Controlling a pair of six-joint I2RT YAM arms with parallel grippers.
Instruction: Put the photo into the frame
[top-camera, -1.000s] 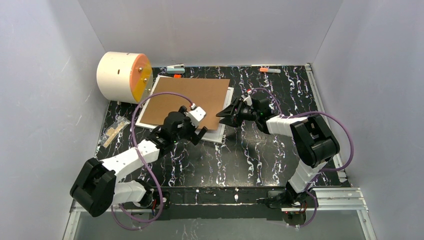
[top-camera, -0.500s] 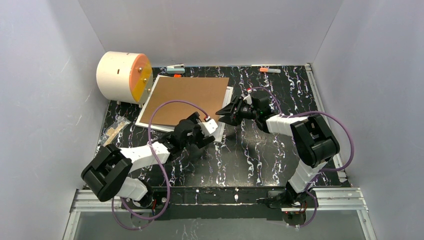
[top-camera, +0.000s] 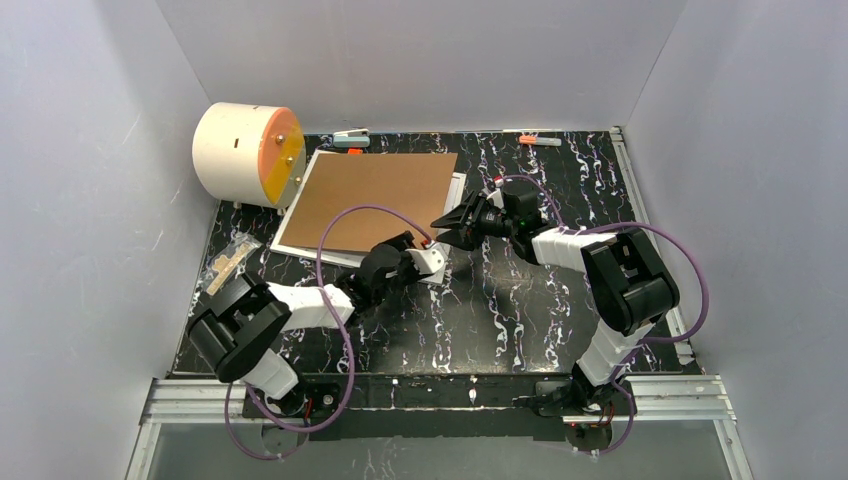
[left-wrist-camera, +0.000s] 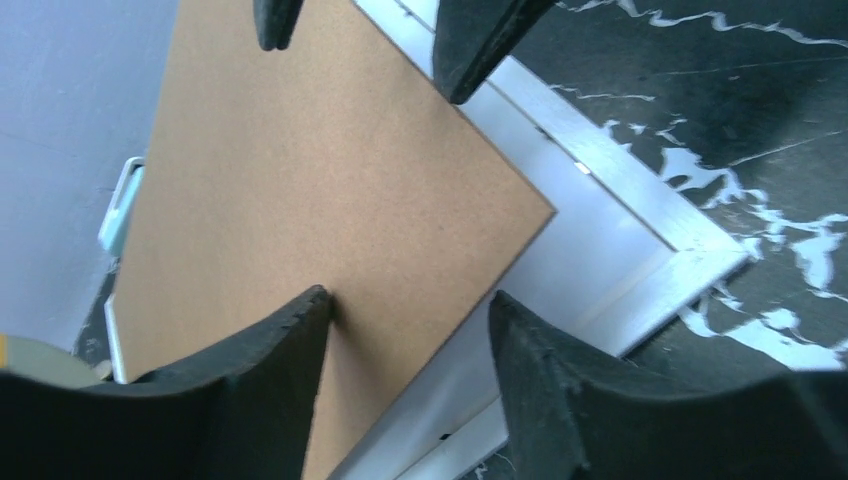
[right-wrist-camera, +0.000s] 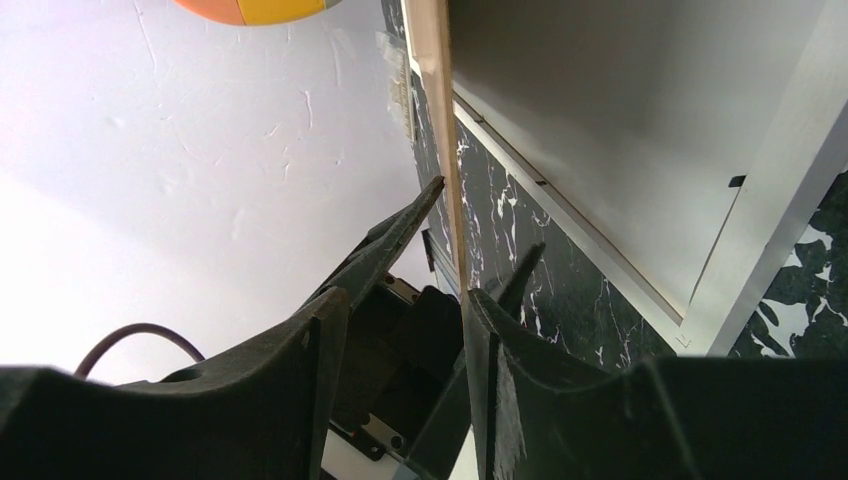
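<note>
Where the black marbled worktop (top-camera: 520, 310) fills the upper-left centre of the overhead view, the frame (left-wrist-camera: 645, 190) lies flat, its white rim showing along its lower left and right sides. On it sits the brown backing board (top-camera: 375, 195), covering most of it and tipped up along its right edge. From the right wrist camera you can look under the raised board onto the pale inside of the frame. The right hand (right-wrist-camera: 488, 213) is part open at that raised edge, the thin board close against only one of its two fingers. The left hand (left-wrist-camera: 410, 310) hovers just below it in the overhead view, at the frame's lower right corner, with its fingers spread. One fingertip (left-wrist-camera: 305, 320) is over the board's corner and the other over the white of the frame; whether either touches I cannot tell. The photo I cannot make out in any view.

Further out, a cream drum (top-camera: 240, 150) with an orange and yellow face rests on its side at the upper left, just beside the frame's top left corner. A small clear bag (top-camera: 228, 262) of pale wooden bits lies near the left edge of the worktop. Along the top edge are a small white and teal tool (top-camera: 351, 138) with an orange part and, well to its right, an orange and white marker-like thing (top-camera: 538, 140).
</note>
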